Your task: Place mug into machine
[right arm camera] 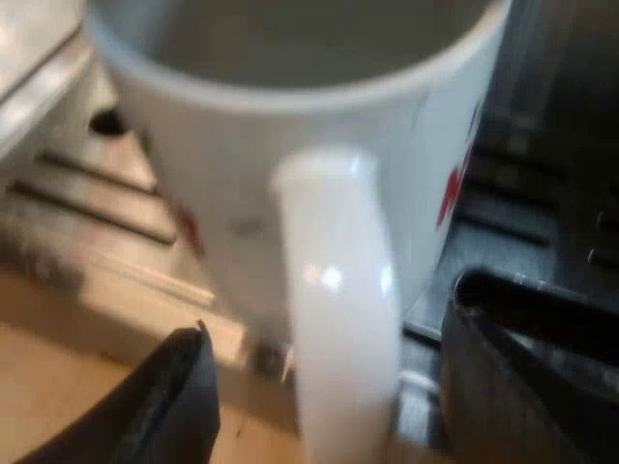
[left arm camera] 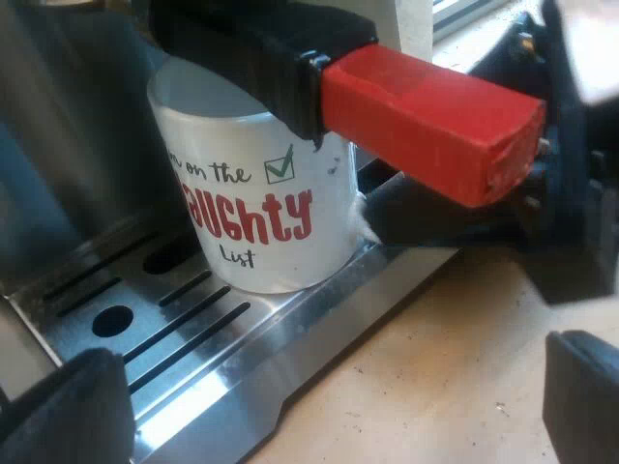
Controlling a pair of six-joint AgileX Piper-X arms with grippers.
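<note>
My right gripper [right arm camera: 324, 387] open, fingers astride mug handle [right arm camera: 334, 290], gap either side, gripping nothing. My left gripper [left arm camera: 324, 411] spread wide, empty, near drip tray [left arm camera: 242, 358] edge. White mug [left arm camera: 261, 193] stands upright on tray, beneath red-ended holder handle [left arm camera: 426, 121].

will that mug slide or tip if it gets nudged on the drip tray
The mug looks glazed and rigid, so it would likely slide on the smooth metal drip tray. It stands near the tray's edge, so an outward push might drop it.
</note>
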